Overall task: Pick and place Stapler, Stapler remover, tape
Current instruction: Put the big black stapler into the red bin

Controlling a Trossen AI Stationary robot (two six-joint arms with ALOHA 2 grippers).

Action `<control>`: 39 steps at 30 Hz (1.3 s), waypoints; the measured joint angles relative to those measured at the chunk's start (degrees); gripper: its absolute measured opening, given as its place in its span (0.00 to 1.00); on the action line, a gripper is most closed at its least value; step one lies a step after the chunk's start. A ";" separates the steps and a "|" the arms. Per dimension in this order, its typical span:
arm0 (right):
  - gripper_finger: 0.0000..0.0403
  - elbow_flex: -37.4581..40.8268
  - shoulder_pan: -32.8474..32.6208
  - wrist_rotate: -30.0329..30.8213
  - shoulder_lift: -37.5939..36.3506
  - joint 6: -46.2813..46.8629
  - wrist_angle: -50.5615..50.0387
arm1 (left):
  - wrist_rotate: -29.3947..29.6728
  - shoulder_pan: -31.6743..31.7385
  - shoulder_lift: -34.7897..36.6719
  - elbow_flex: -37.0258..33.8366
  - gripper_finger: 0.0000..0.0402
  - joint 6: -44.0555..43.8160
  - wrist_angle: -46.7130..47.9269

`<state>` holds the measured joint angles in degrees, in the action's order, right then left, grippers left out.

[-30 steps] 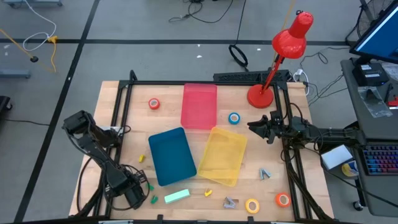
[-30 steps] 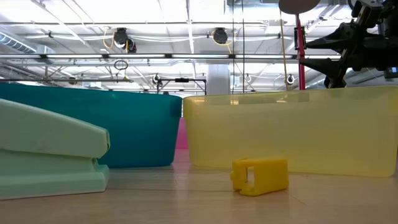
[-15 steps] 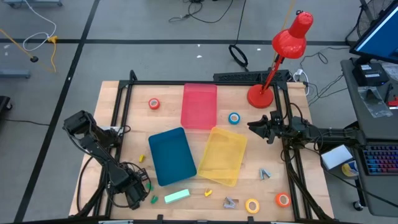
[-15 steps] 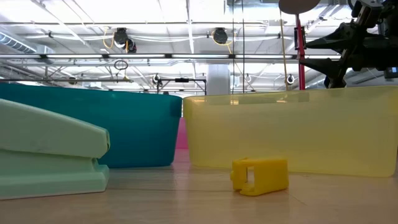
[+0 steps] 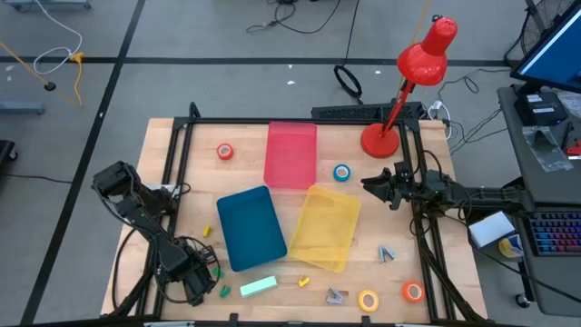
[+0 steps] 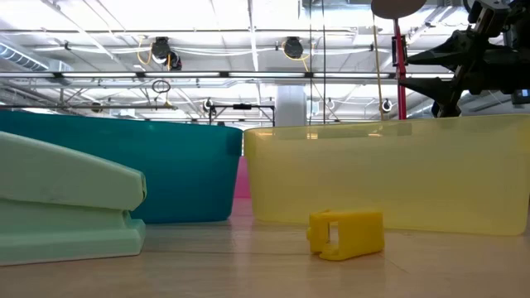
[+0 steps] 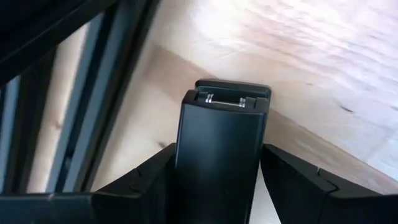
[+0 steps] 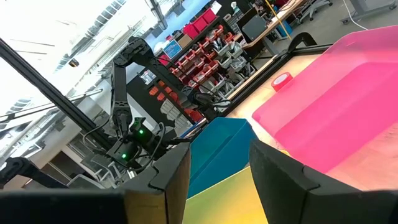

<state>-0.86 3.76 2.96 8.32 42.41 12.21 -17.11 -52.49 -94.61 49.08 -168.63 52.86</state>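
Only the right hand is idle, not holding anything. The left hand point(image 5: 201, 277) sits low at the near left corner of the desk point(image 5: 182, 182), fingers on either side of a black stapler. Just beside it lie small green bits point(image 5: 221, 291), and a little further out lies the mint stapler point(image 5: 258, 287). The right hand point(image 5: 374, 184) hovers at the desk's right edge, fingers parted and empty. The blue tape point(image 5: 341, 173) lies just ahead of it, and the yellow tray point(image 5: 327, 225) sits near its fingertips, with the teal tray point(image 5: 251, 227) and pink tray point(image 5: 290, 154) beyond. A red tape point(image 5: 224, 152) lies far across from it, past the pink tray. Behind that hand, along the near edge, lie the remover point(image 5: 337, 295), a yellow tape point(image 5: 368, 300) and another red tape point(image 5: 413, 292).
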 joint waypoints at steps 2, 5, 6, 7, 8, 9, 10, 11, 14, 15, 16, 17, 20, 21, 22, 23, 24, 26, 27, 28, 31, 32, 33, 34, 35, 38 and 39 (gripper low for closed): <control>0.39 0.01 0.00 0.00 0.00 0.00 0.00 | 1.98 -0.02 0.04 0.02 0.56 1.55 -0.04; 0.39 0.01 -0.01 0.00 0.00 -0.01 0.00 | 5.16 -0.14 0.07 0.04 0.56 4.31 -0.36; 0.39 0.00 0.00 0.00 0.00 0.00 0.00 | 5.97 -0.15 0.07 0.04 0.56 5.34 -0.26; 0.39 0.02 -0.01 0.00 0.00 0.00 0.00 | 6.50 -0.13 0.07 0.02 0.56 6.04 -0.22; 0.39 0.02 0.00 0.00 0.00 0.00 0.00 | 6.78 -0.13 0.09 0.02 0.56 6.52 -0.20; 0.39 0.00 -0.01 0.00 0.00 0.00 0.00 | 6.90 -0.13 0.07 0.02 0.56 7.07 -0.12; 0.39 0.02 -0.01 0.00 0.00 0.00 0.00 | 6.96 -0.12 0.07 0.02 0.56 7.37 -0.07; 0.39 0.00 0.01 0.00 0.00 0.00 0.00 | 7.04 -0.11 0.07 0.02 0.56 7.65 -0.07; 0.39 0.00 -0.01 0.00 0.00 0.00 0.00 | 7.11 -0.09 0.07 0.02 0.56 8.13 0.04; 0.39 0.01 0.00 0.00 0.00 -0.01 0.00 | 7.17 -0.09 0.07 0.01 0.56 8.13 0.07; 0.39 0.01 -0.01 0.00 0.00 0.00 0.00 | 7.39 -0.09 0.07 0.02 0.56 8.15 0.07; 0.39 0.02 -0.01 0.00 0.00 0.00 0.00 | 7.93 -0.09 0.07 0.00 0.56 8.33 0.13; 0.39 0.01 -0.01 0.00 0.00 0.00 0.00 | 10.02 -0.09 0.04 -0.02 0.56 9.76 0.12; 0.39 0.00 -0.01 0.00 0.00 -0.01 0.00 | 10.70 -0.09 0.04 -0.01 0.56 10.17 0.16; 0.39 0.01 -0.01 0.00 0.00 -0.01 0.00 | 11.31 -0.09 0.04 -0.05 0.56 10.35 0.27; 0.39 0.02 -0.01 0.00 0.00 0.00 0.00 | 11.76 -0.09 -0.01 -0.09 0.56 10.67 0.36; 0.39 0.00 -0.01 0.00 0.00 0.00 0.00 | 12.23 -0.09 -0.04 -0.11 0.56 11.00 0.39; 0.39 0.00 -0.01 0.00 0.00 0.00 0.00 | 12.60 -0.07 -0.04 -0.13 0.56 11.16 0.39; 0.39 0.01 -0.01 0.00 0.00 0.00 0.00 | 12.71 -0.09 -0.04 -0.13 0.55 11.12 0.39; 0.39 0.00 -0.01 0.00 0.00 0.00 0.00 | 12.75 -0.07 -0.04 -0.13 0.54 11.12 0.38; 0.39 0.00 -0.01 0.00 0.00 -0.02 0.00 | 12.79 -0.02 -0.04 -0.11 0.46 11.11 0.31; 0.39 0.00 0.01 0.00 -0.02 -0.02 0.00 | 12.79 -0.02 -0.04 -0.09 0.43 11.19 0.17; 0.39 0.00 -0.01 0.00 0.00 0.00 0.00 | 12.77 -0.02 -0.04 -0.03 0.41 11.30 0.13; 0.39 0.01 0.00 0.00 0.00 -0.01 0.00 | 12.67 -0.02 -0.04 -0.02 0.40 11.49 0.12; 0.39 0.01 -0.01 0.00 0.00 0.00 0.00 | 12.52 -0.02 -0.04 -0.02 0.40 11.49 0.13; 0.39 0.02 -0.01 0.00 0.00 -0.01 0.00 | 11.78 -0.02 -0.04 -0.02 0.40 11.49 0.17; 0.39 0.02 -0.01 0.00 0.00 0.00 0.00 | 11.62 0.00 -0.04 -0.02 0.40 11.47 0.17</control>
<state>-0.84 3.75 2.96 8.32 42.41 12.21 -5.48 -52.49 -94.65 49.06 -157.16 53.04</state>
